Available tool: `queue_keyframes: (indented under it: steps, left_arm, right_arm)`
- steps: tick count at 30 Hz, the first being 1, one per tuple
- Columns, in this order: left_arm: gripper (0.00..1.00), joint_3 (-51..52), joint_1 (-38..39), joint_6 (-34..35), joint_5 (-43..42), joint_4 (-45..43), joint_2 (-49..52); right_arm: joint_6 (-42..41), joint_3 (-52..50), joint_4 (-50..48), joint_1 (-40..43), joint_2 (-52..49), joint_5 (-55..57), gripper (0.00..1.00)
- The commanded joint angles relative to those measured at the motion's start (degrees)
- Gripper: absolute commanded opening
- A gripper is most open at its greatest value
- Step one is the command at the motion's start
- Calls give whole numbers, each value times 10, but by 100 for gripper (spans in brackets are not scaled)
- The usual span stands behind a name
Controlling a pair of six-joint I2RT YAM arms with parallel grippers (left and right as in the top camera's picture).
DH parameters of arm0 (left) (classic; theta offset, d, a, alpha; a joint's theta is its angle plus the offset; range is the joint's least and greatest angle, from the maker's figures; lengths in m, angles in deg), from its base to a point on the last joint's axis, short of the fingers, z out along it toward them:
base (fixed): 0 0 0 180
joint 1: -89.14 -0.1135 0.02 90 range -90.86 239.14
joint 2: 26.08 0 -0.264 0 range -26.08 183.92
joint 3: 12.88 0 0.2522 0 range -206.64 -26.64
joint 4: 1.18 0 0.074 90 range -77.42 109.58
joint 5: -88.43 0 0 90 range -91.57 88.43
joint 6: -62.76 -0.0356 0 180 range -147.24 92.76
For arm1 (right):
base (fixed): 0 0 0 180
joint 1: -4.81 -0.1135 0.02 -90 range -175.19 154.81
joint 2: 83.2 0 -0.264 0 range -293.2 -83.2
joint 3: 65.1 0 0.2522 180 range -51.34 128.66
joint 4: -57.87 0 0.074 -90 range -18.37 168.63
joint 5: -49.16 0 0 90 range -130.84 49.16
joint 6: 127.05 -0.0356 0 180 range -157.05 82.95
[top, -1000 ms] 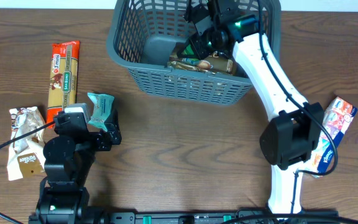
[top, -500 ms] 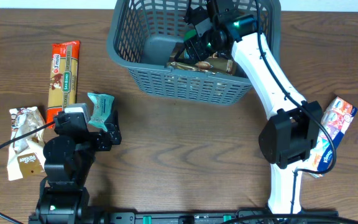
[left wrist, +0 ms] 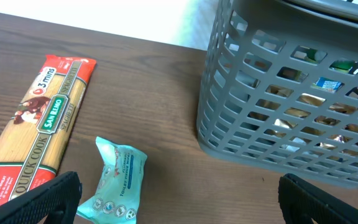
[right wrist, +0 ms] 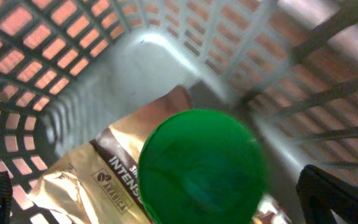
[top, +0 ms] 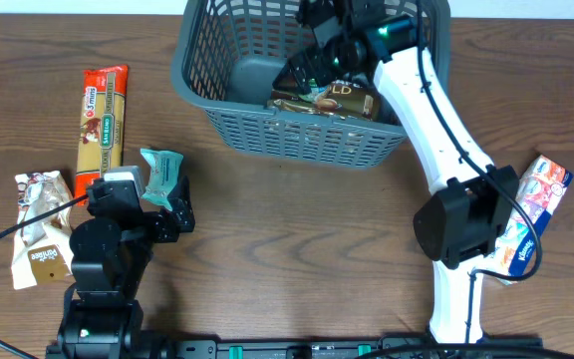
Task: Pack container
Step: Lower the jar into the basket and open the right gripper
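The container point(top: 297, 140) is a grey-blue lattice basket at the far middle of the table, also seen in the left wrist view point(left wrist: 278, 112). My right gripper point(top: 317, 50) hangs inside it, open. In the right wrist view a round green lid point(right wrist: 201, 168) sits between the wide-spread fingers of the right gripper point(right wrist: 166, 205), touching neither. Under the lid lies a gold coffee pack point(right wrist: 104, 180) on the basket floor point(right wrist: 123, 68). My left gripper point(top: 143, 204) is open and well above the table at the near left, with a teal tissue pack point(left wrist: 117, 180) just ahead of its left finger.
A spaghetti pack point(top: 102, 120) lies at the left, and a brown-and-white snack bag point(top: 40, 227) lies nearer the front-left edge. A blue-and-white tissue pack point(top: 536, 199) lies at the right beside the right arm's base. Bare wood stretches between the basket and the arms.
My right gripper has opened wide and shifted slightly towards the far side, uncovering more of the gold pack. The left arm has not moved.
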State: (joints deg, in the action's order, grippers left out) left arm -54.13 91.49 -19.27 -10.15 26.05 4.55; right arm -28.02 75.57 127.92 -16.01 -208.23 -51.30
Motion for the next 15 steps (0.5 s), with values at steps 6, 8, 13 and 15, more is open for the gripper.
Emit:
queue_keyframes:
  steps: [6, 8, 13, 15]
  left_arm:
    - [98, -16, 2, 7, 7, 0, 0]
    - [98, -16, 2, 7, 7, 0, 0]
    - [98, -16, 2, 7, 7, 0, 0]
    - [98, -16, 2, 7, 7, 0, 0]
  right_arm:
    - [-78, 167, 87, 21, -3, 89, 99]
    - [-98, 201, 118, 30, -3, 103, 99]
    - [-137, 280, 193, 64, -2, 118, 99]
    - [-151, 304, 217, 79, 3, 120, 99]
